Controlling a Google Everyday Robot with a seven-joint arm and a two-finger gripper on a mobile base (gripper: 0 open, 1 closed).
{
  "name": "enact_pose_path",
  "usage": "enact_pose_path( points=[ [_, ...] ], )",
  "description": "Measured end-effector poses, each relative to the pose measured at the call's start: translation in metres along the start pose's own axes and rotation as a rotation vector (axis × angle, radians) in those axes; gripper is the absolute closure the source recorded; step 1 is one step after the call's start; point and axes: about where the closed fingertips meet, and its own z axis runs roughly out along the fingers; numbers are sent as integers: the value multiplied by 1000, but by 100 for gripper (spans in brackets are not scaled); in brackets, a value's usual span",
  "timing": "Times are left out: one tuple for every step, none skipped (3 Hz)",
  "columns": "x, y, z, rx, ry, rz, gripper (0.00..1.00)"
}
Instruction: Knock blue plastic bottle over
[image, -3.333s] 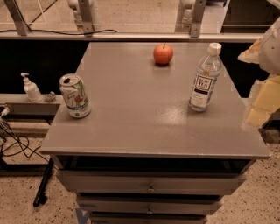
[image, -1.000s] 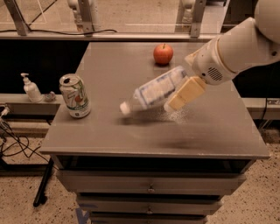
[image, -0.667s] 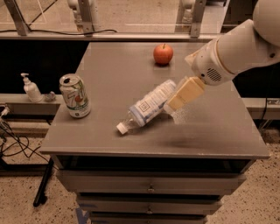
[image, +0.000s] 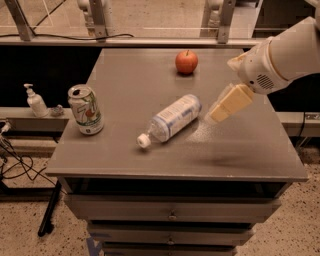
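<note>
The blue plastic bottle (image: 171, 120) lies on its side in the middle of the grey table (image: 250, 160), its white cap pointing to the front left. My gripper (image: 220, 114) hangs just right of the bottle's base, a little above the table and apart from the bottle. The white arm (image: 285, 52) reaches in from the right edge.
A green-and-white soda can (image: 86, 110) stands upright at the table's left edge. A red apple (image: 186, 62) sits at the back middle. A small white pump dispenser (image: 35, 101) stands on a ledge left of the table. Drawers are below the tabletop.
The bottle stood upright at the right, then tipped over to the left and came to rest on its side. My gripper has drawn back to the right, away from it.
</note>
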Motion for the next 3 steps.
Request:
enact_pose_path(
  points=[
    [30,-30,-35,7,-10,-4,0],
    [56,-55,-76,-21,-37,-12,0],
    [41,-63,-95,5,-54,-38,0]
  ],
)
